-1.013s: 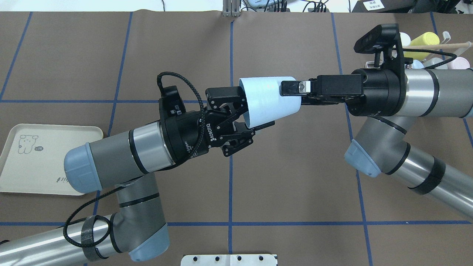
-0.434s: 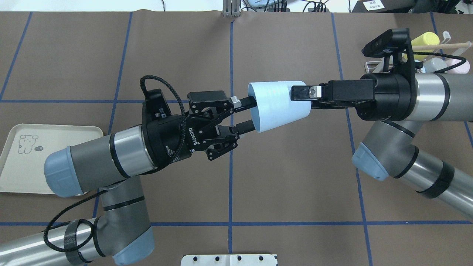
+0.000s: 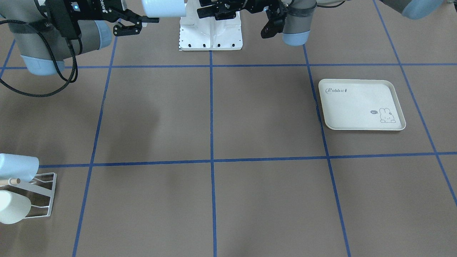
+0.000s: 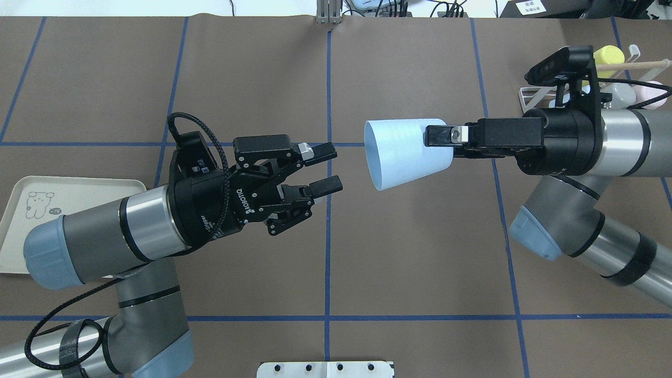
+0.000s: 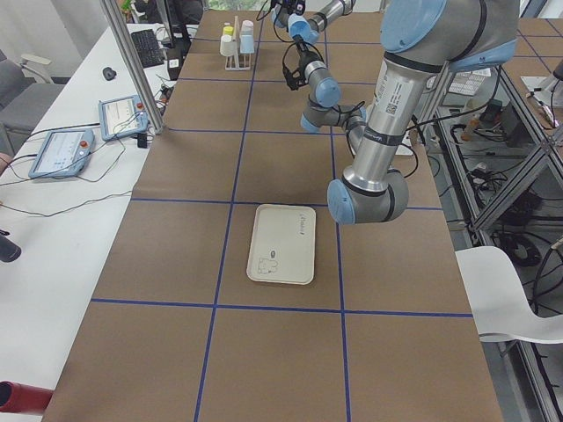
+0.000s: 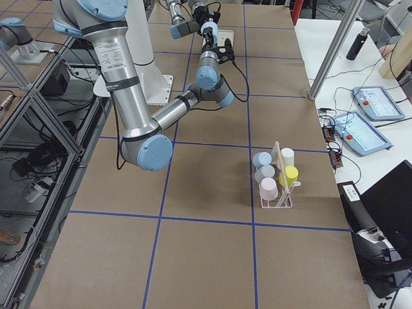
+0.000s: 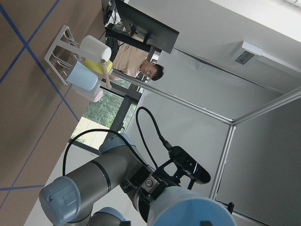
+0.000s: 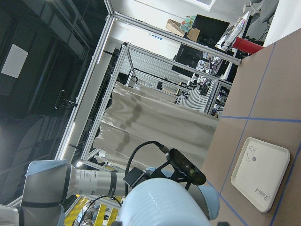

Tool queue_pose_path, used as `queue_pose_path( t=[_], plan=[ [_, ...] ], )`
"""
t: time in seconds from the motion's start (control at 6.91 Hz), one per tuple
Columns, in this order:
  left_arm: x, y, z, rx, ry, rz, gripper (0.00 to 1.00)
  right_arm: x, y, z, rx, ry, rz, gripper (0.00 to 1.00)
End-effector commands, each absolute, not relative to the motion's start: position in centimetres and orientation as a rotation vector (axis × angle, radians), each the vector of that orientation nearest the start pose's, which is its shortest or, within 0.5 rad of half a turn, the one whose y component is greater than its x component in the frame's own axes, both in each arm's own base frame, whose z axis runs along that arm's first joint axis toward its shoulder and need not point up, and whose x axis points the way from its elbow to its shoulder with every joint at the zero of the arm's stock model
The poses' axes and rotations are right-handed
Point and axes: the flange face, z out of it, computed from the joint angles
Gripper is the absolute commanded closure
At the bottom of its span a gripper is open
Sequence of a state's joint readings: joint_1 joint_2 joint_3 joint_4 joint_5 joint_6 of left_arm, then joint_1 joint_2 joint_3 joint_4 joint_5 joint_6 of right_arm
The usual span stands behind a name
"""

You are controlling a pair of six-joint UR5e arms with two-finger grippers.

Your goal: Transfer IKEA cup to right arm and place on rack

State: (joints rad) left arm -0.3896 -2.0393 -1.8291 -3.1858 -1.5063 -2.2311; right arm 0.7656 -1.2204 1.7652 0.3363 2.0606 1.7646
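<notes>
Two arms meet nose to nose in mid-air. The left arm (image 4: pixel 94 247) rises from the lower left of the overhead view, folds at the elbow and aims its wrist toward the centre; the left hand (image 4: pixel 328 168) hangs with both fingers spread and nothing between them. The right arm (image 4: pixel 619 147) reaches in from the right, its wrist lying nearly level, and the right hand (image 4: pixel 438 142) is clamped on the narrow base end of a pale blue cup (image 4: pixel 401 155), held on its side, mouth turned toward the left hand, a clear gap between them
</notes>
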Motion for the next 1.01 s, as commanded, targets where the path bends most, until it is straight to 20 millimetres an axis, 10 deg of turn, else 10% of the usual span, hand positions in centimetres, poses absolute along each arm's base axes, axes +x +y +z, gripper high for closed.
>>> queue_pose_path(
  t=[0.0,0.43,0.87],
  plan=[
    [39.1,-31.3,15.6,-0.281,2.378,-0.591,0.0,-26.0,-38.8,23.9,0.478,-2.257,-0.095,0.84],
    [37.1,-32.4,18.2,-0.219,2.341,-0.627,0.0,-22.7,-43.7,26.7,0.561,-2.164,0.036,0.84],
    [36.9,-32.7,18.3,-0.209,2.337,-0.636,0.0,-15.3,-51.7,31.9,0.651,-1.922,0.217,0.84]
  ],
)
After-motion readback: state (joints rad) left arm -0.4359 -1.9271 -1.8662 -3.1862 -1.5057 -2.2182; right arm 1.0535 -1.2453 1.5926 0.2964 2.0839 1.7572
